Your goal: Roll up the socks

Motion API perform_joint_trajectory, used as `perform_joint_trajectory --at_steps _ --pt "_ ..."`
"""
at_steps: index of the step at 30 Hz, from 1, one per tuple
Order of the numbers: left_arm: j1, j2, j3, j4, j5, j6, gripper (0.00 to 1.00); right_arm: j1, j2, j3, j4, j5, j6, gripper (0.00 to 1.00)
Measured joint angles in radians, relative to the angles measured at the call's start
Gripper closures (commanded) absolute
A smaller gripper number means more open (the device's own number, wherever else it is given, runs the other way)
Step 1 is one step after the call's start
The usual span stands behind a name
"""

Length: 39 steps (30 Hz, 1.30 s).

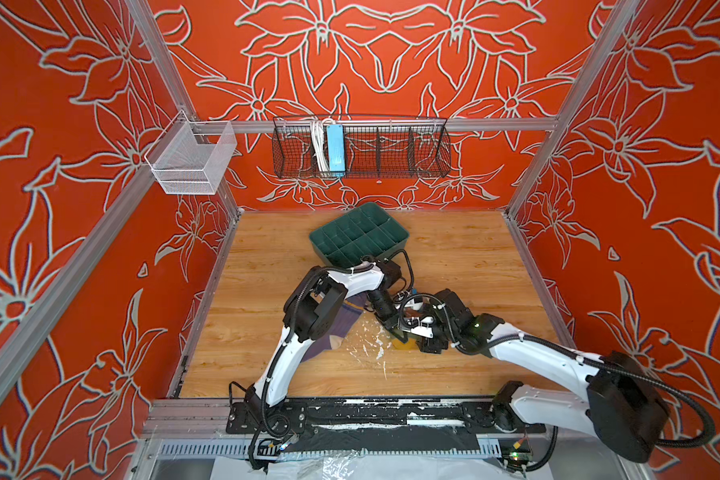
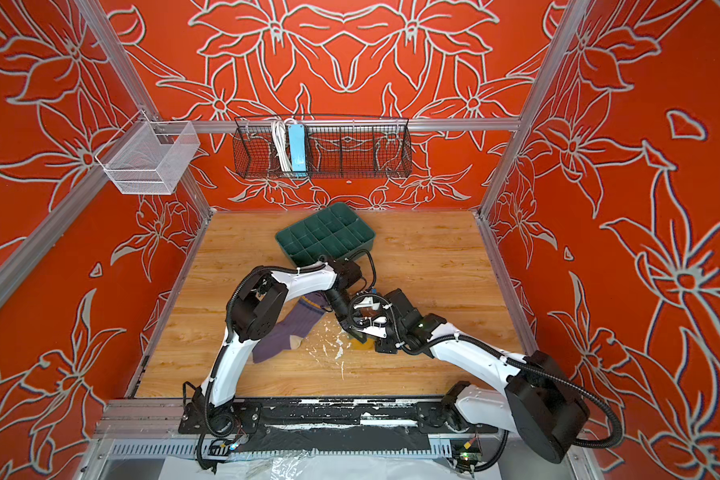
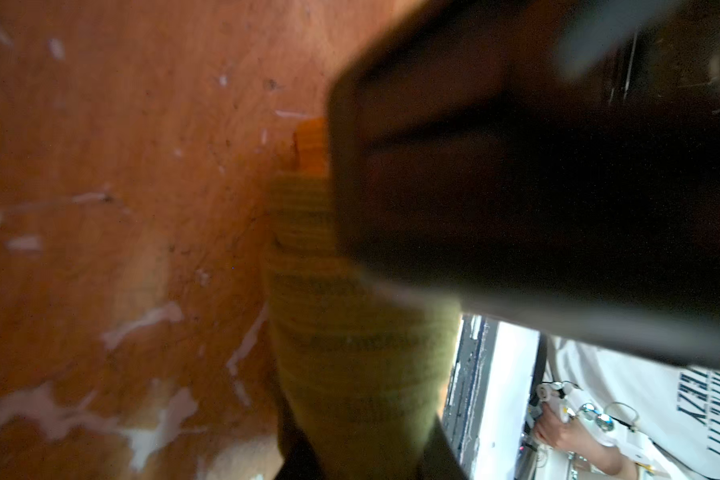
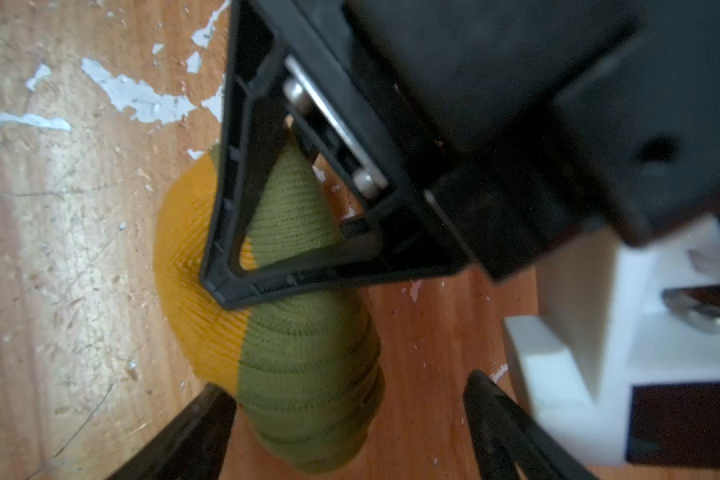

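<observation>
Now: left gripper (image 1: 396,333) pinching bunched olive sock (image 4: 308,374) on wooden table (image 2: 433,257); right gripper (image 4: 346,384) standing wide open, straddling sock's end; purple sock (image 2: 292,328) lying flat nearby.

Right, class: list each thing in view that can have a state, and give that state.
olive green sock: bunched in folds, not a finished roll.
purple sock: lying flat, unrolled.
left gripper: shut on the olive green sock.
right gripper: open, fingers either side of that sock's end.
green tray: visible compartments empty.
</observation>
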<state>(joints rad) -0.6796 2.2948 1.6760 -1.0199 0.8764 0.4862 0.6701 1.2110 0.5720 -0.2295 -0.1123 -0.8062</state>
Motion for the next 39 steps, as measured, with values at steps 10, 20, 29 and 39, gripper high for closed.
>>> perform_joint_trajectory --at_steps 10,20,29,39 --pt "0.005 0.007 0.006 -0.015 0.006 -0.011 1.0 0.026 0.145 0.121 -0.115 -0.069 -0.011 0.29" --pt "0.004 -0.005 0.003 -0.003 -0.024 -0.017 1.0 0.026 0.24 0.298 -0.36 -0.187 -0.013 0.18" --pt "0.002 -0.022 -0.01 0.008 -0.054 -0.019 1.0 0.026 0.291 0.326 -0.383 -0.214 -0.017 0.21" --pt "0.011 -0.039 -0.041 0.025 -0.051 -0.018 1.0 0.026 0.304 0.3 -0.281 -0.206 0.002 0.34"
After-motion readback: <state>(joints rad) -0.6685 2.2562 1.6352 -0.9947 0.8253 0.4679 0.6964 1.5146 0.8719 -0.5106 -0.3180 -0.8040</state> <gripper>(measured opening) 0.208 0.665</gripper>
